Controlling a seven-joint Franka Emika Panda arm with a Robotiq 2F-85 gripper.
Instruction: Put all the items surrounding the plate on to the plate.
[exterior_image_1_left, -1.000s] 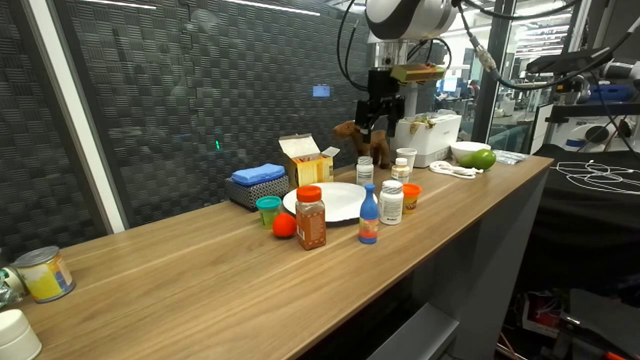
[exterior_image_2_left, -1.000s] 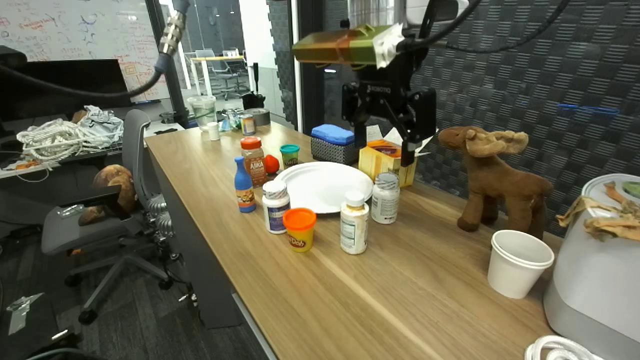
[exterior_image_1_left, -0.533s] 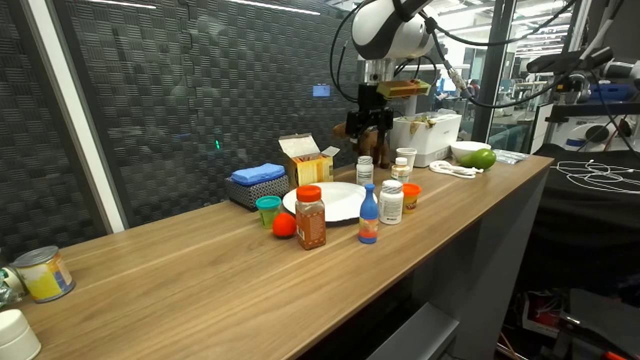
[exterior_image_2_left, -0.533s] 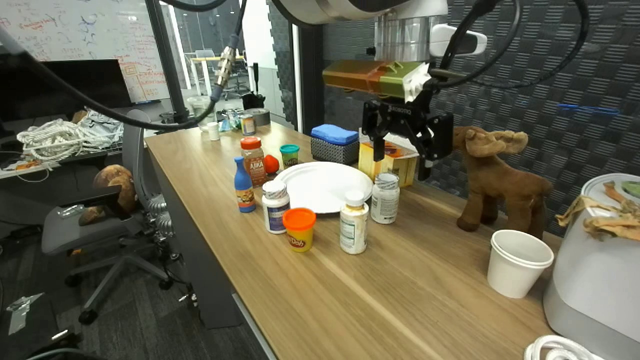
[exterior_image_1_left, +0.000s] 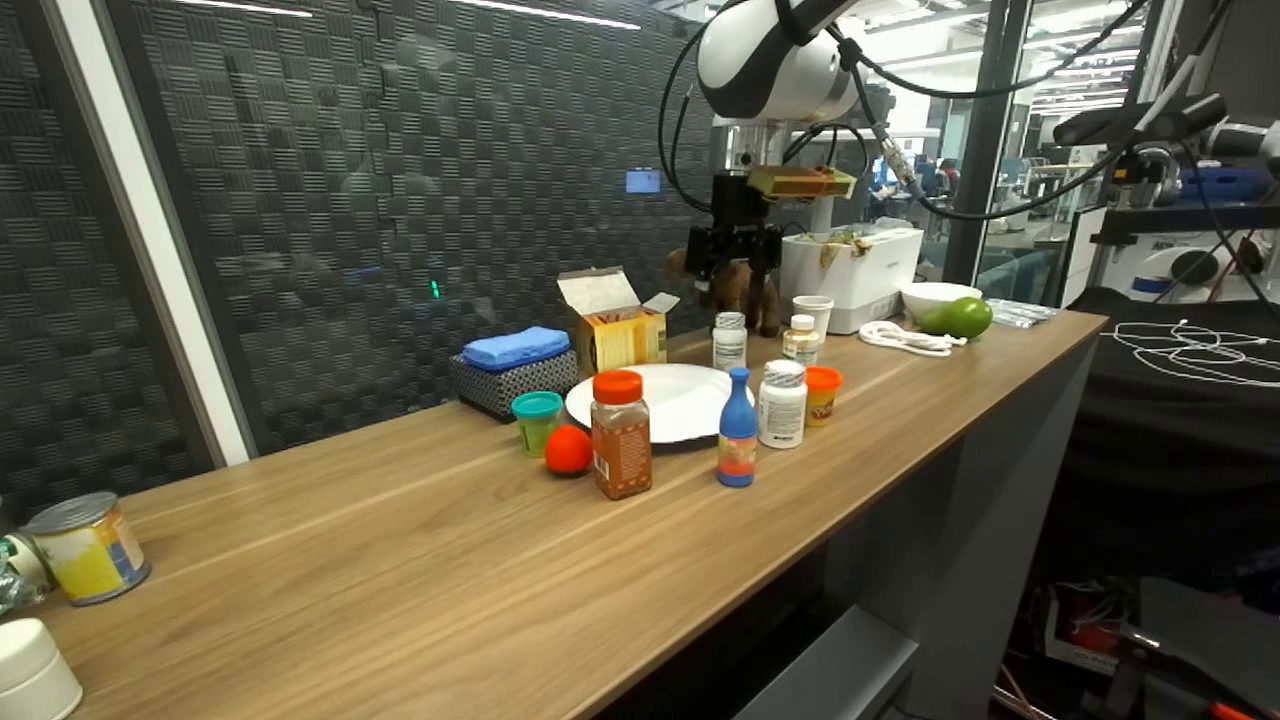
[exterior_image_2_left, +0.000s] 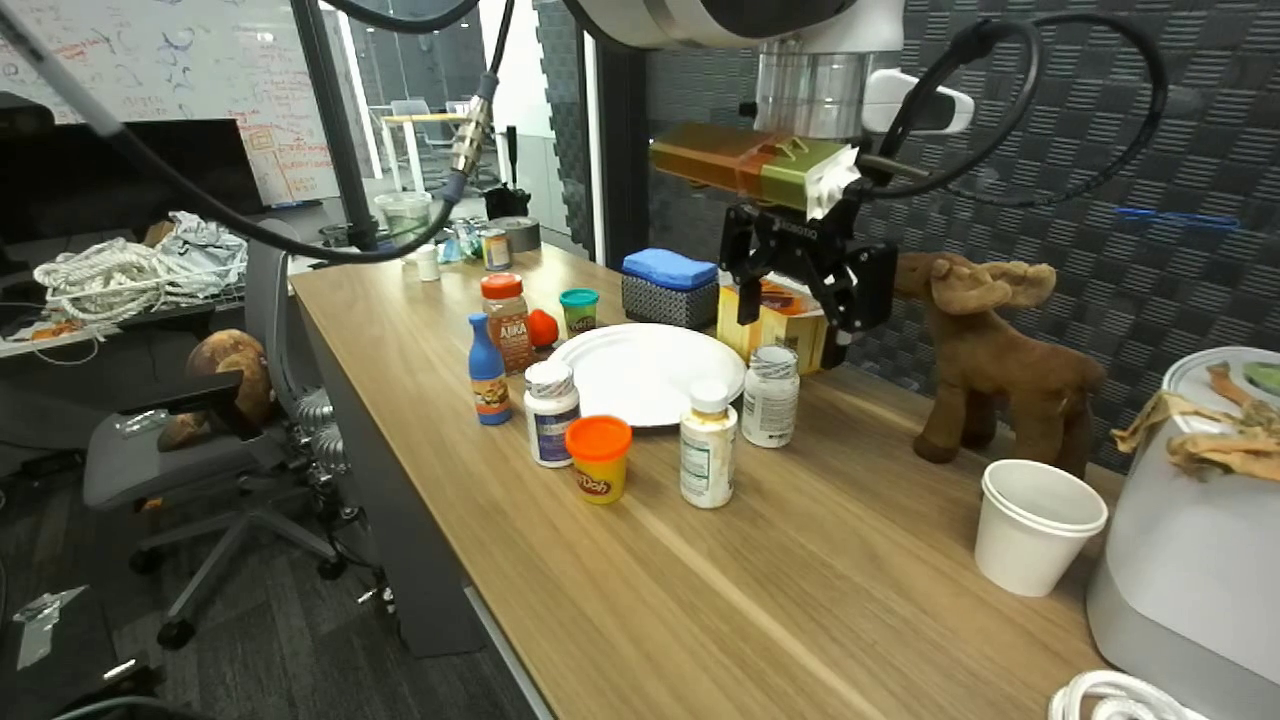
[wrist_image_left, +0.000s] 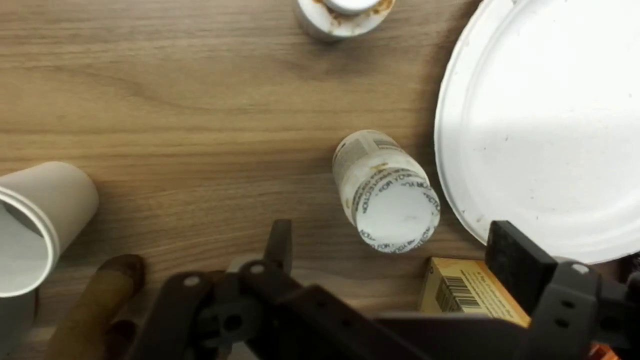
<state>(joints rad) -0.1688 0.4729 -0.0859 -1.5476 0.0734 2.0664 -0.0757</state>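
- Dark textured panelling (exterior_image_1_left: 400, 250) backs the wooden table (exterior_image_1_left: 430, 580); its long front edge runs along the side of the white plate (exterior_image_2_left: 645, 365) away from those panels.
- From the plate toward the tin can (exterior_image_1_left: 95, 555), a long stretch of wood lies open; on the plate's opposite side, more open wood reaches toward the white cup (exterior_image_2_left: 1030, 540) and the brown stuffed moose (exterior_image_2_left: 1020, 370).
- Between plate and panelling it is tight: the yellow cardboard box (exterior_image_1_left: 630, 342), flaps raised, stands just beside the rim, and near it a patterned box (exterior_image_1_left: 525, 385) bears a flat blue thing (exterior_image_1_left: 515, 348).
- Around the plate, on the wood: green tub (exterior_image_1_left: 538, 430), red round item (exterior_image_1_left: 568, 450), red-capped jar (exterior_image_1_left: 622, 450), blue bottle (exterior_image_1_left: 737, 440), purple-labelled bottle (exterior_image_2_left: 553, 425), orange-lidded tub (exterior_image_2_left: 600, 470), smeared white bottle (exterior_image_2_left: 708, 460), seal-capped bottle (exterior_image_2_left: 770, 410).
- Wood shows between the blue bottle, on the plate's front-edge side, and the table edge.
- Pincer (exterior_image_2_left: 792, 328) spread wide, hanging above the table on the plate's yellow-box side.
- Nearest it, the seal-capped bottle stands upright just beside the plate; in the wrist view its cap shows between the two fingers (wrist_image_left: 517, 262), apart from both. How high the tips are over the cap, I cannot tell.
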